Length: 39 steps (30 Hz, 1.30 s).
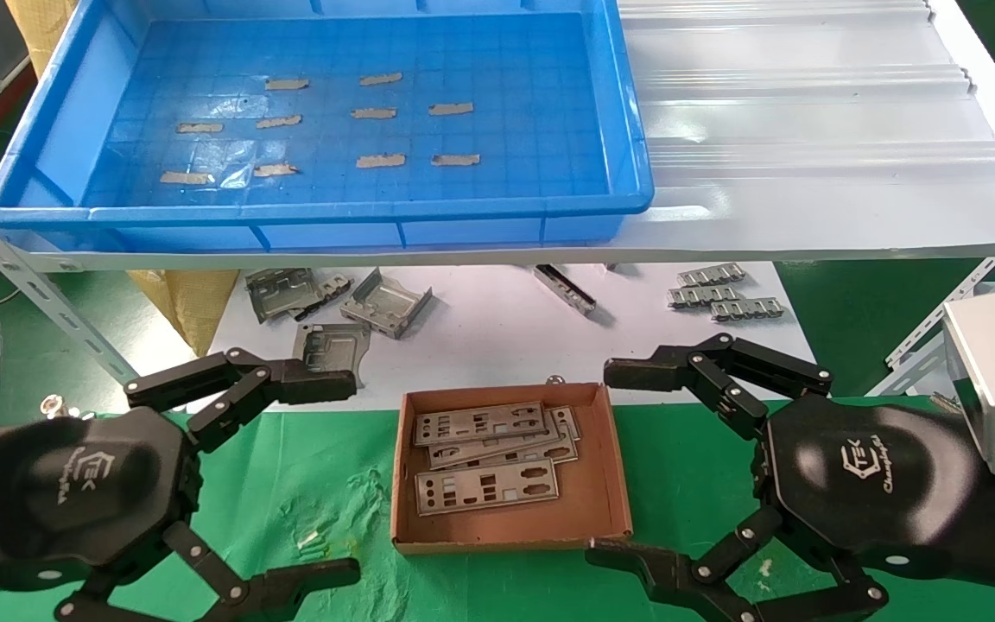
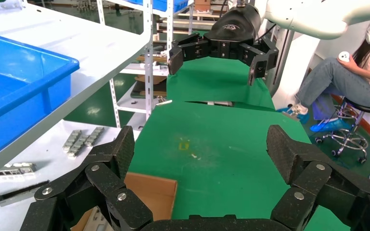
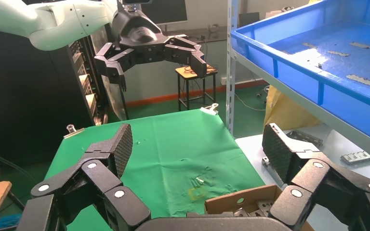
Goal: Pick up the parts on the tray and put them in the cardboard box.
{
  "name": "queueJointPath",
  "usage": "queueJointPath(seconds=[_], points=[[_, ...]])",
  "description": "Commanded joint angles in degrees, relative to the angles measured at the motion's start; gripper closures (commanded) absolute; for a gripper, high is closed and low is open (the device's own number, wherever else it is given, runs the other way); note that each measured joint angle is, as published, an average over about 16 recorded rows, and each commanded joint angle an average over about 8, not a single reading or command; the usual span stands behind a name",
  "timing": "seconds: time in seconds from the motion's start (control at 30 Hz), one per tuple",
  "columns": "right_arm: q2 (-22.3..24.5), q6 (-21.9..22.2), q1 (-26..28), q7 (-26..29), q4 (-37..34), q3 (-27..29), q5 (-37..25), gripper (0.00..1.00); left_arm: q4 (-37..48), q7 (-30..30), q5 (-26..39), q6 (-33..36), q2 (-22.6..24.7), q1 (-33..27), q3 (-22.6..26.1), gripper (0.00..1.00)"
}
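Note:
The blue tray (image 1: 316, 212) on the white shelf holds only bits of brownish tape; I see no parts in it. The parts (image 1: 484, 458), flat silver plates with cut-outs, lie overlapped in the cardboard box (image 1: 601, 484) on the green cloth. My left gripper (image 1: 351, 479) hovers open to the left of the box, nothing between its fingers. At the box's right side my right gripper (image 1: 601, 462) is open and empty too. The left wrist view shows my left gripper (image 2: 202, 144) above the cloth, beside a box corner (image 2: 149, 192). The right wrist view shows my right gripper (image 3: 198, 144) beside the box (image 3: 231, 199).
Bent metal brackets (image 1: 385, 302) and small ribbed strips (image 1: 726, 294) lie on the white surface under the shelf. A white corrugated sheet (image 1: 808, 130) lies right of the tray. Shelf uprights (image 1: 40, 285) stand at both sides. A seated person (image 2: 347, 72) is beyond the table.

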Motion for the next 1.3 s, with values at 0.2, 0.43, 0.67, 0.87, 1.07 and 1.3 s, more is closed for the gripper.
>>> queueJointPath(seconds=[0.2,0.43,0.67,0.87,1.07,1.3], points=[[0.0,0.0,0.0,0.0,0.0,0.0,0.0,0.0,0.0,0.0,0.0,0.0,0.0,0.0,0.0,0.0],[0.0,0.0,0.0,0.0,0.0,0.0,0.0,0.0,0.0,0.0,0.0,0.0,0.0,0.0,0.0,0.0],[0.0,0.0,0.0,0.0,0.0,0.0,0.0,0.0,0.0,0.0,0.0,0.0,0.0,0.0,0.0,0.0],[0.0,0.0,0.0,0.0,0.0,0.0,0.0,0.0,0.0,0.0,0.0,0.0,0.0,0.0,0.0,0.0],[0.0,0.0,0.0,0.0,0.0,0.0,0.0,0.0,0.0,0.0,0.0,0.0,0.0,0.0,0.0,0.0],[0.0,0.0,0.0,0.0,0.0,0.0,0.0,0.0,0.0,0.0,0.0,0.0,0.0,0.0,0.0,0.0]])
